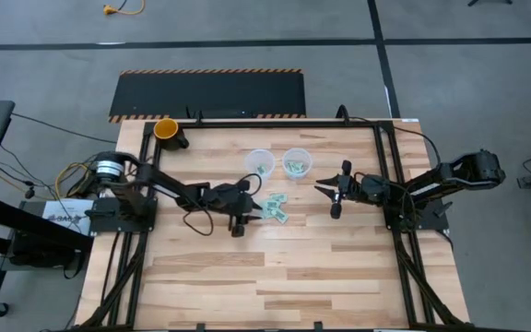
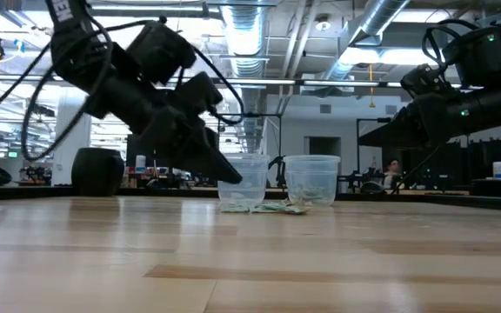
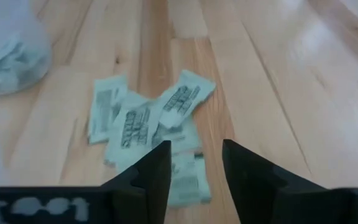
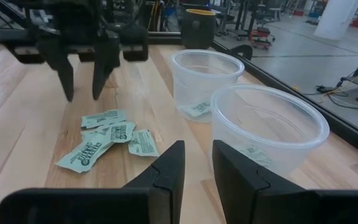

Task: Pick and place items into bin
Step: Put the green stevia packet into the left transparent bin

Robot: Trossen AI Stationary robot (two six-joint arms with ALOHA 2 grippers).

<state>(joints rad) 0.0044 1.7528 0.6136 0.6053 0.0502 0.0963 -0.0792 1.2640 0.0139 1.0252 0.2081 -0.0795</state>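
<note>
Several small pale green-and-white packets lie in a loose overlapping pile on the wooden table, in front of two clear plastic cups that hold a few packets between them. My left gripper is open, tilted down just left of the pile, its fingertips short of the nearest packet; the right wrist view shows it hovering above the table behind the packets. My right gripper waits open to the right of the cups, above the table.
A dark mug with an orange inside stands at the table's far left corner. The black frame rails run along the table's sides. Bare wood stretches toward the near edge.
</note>
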